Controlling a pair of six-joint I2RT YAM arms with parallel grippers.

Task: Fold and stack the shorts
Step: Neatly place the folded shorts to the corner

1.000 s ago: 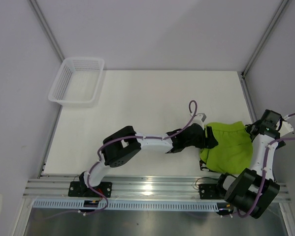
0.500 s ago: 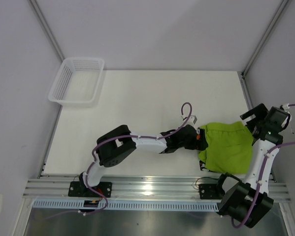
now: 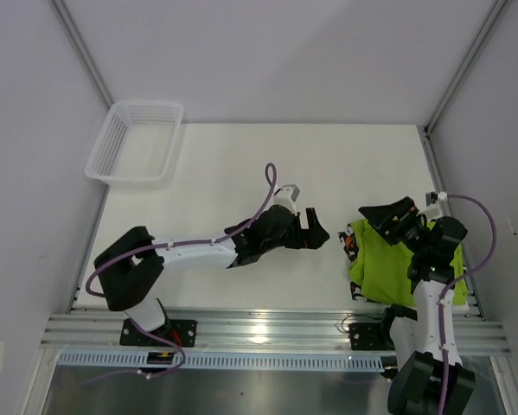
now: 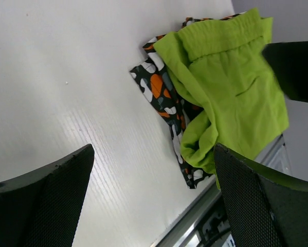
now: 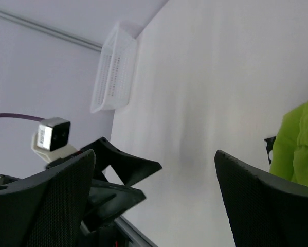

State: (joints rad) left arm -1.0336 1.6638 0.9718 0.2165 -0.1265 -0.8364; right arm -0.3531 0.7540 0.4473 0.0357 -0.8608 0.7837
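Observation:
The lime green shorts (image 3: 381, 266) lie folded at the table's near right, on top of the camouflage shorts (image 3: 351, 245), whose patterned edge shows at the left side. In the left wrist view the green shorts (image 4: 225, 77) cover most of the camouflage pair (image 4: 159, 92). My left gripper (image 3: 316, 233) hangs open, a short way left of the pile and holding nothing. My right gripper (image 3: 385, 214) is open above the pile's far edge, pointing left. Its arm crosses over the green cloth.
A white mesh basket (image 3: 136, 143) stands at the far left corner; it also shows in the right wrist view as the basket (image 5: 112, 72). The aluminium rail (image 3: 267, 324) runs along the near edge, close beside the pile.
My left gripper opened, let go of the green shorts and drew back to the left. My right arm swung in from the right edge to over the pile.

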